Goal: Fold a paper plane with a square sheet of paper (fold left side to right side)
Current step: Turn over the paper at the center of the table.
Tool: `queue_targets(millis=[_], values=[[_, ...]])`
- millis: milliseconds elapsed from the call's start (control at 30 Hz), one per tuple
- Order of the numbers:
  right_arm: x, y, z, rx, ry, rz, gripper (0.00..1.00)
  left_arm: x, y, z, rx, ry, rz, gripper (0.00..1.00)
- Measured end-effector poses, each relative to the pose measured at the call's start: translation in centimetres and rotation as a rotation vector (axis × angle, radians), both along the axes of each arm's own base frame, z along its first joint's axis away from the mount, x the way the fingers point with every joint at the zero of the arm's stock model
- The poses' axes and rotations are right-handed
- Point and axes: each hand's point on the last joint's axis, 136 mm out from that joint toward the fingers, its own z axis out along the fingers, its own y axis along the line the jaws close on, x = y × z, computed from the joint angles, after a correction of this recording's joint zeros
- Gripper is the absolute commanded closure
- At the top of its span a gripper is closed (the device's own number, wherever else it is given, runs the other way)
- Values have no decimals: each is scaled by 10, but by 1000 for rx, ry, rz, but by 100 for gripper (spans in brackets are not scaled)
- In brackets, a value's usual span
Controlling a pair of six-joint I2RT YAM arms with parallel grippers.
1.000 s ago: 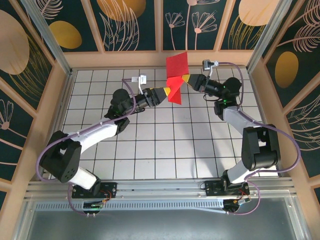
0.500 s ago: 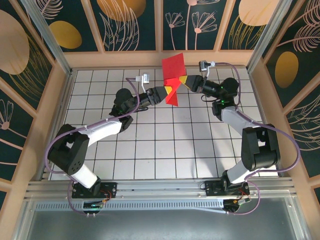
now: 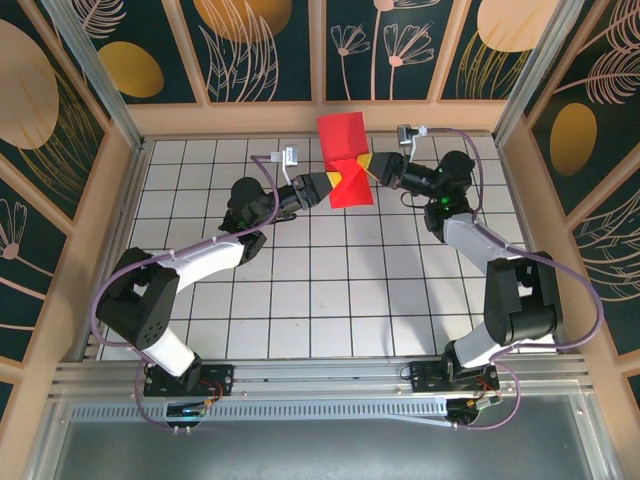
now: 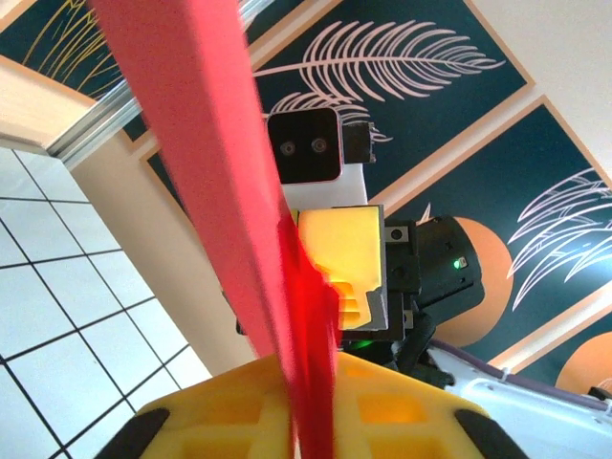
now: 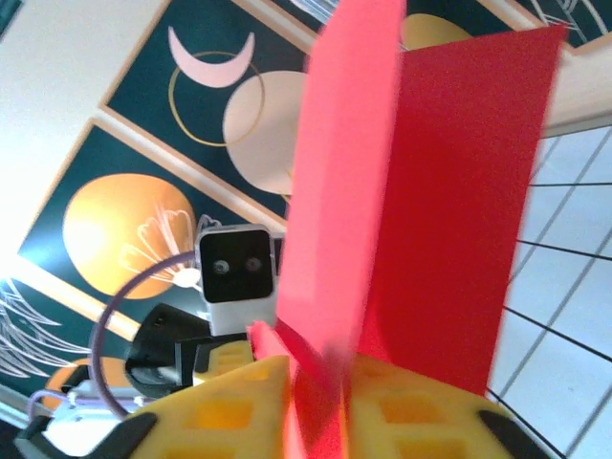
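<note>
"Both arms met at the paper?"

"Yes. The square sheet of paper (image 3: 342,138) hung in the air over the far end of the table (image 3: 330,290), near the back wall (image 3: 250,116), partly creased, with one flap standing upright. The left gripper (image 3: 334,181) was clamped on its lower left part."

"And the right gripper (image 3: 366,164)?"

"Its jaws flanked the sheet closely from the other side. Gripping or slack, I couldn't tell."

"Why hold it aloft?"

"Probably to pass it between arms, or turn it, before the left side folds onto the right."
</note>
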Motion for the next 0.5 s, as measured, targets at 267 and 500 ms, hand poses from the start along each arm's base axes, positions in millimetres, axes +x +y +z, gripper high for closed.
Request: queue_targets(millis=[267,500], values=[[1,-11,1,-133,-60,-145,47,-1,8,3,71,-22,57,100],[20,-46,-5,-351,-104,-434,33,8,19,-23,299,-10,156,100]])
